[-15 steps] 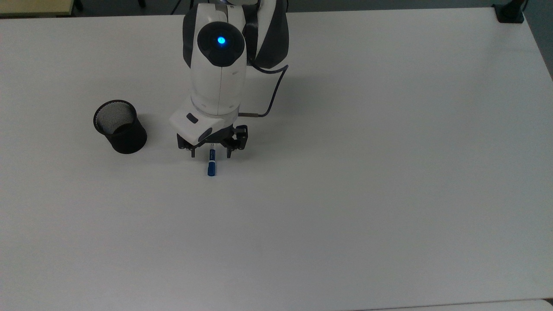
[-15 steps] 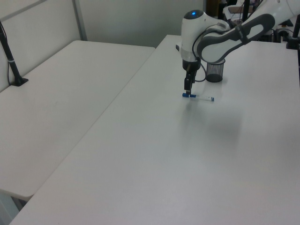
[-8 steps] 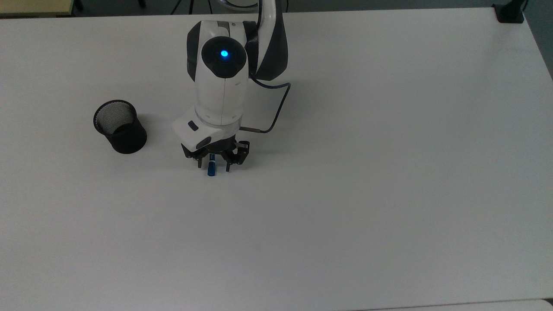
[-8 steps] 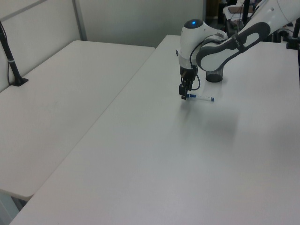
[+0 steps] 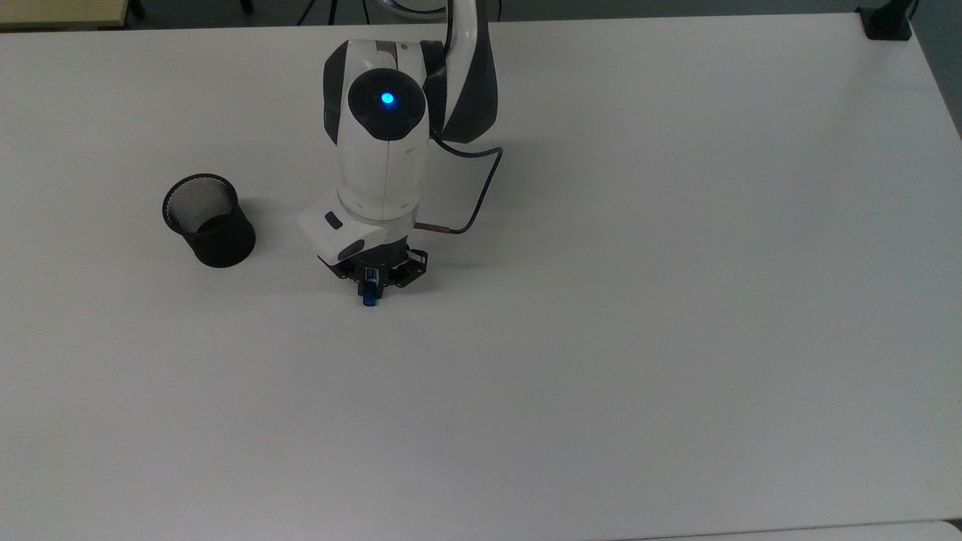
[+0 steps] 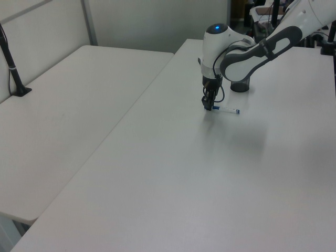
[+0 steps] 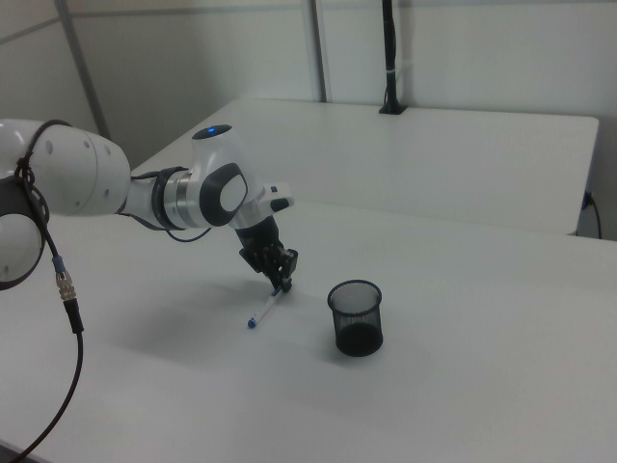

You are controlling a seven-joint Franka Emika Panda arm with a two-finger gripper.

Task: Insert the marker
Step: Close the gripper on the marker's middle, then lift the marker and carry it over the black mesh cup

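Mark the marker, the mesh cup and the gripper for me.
marker (image 7: 260,313), right view, on its white barrel.
mesh cup (image 5: 223,239), top view, on its outer black wall.
gripper (image 6: 209,107), left view, midway between its fingertips, low over the marker's end.

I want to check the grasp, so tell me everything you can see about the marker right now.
The marker is a slim white pen with a blue cap and a small blue tip at the other end. It lies flat on the white table. The gripper is down over its capped end, a finger on each side and closed in against it, with the blue cap poking out in the top view. The black mesh cup stands apart from it.
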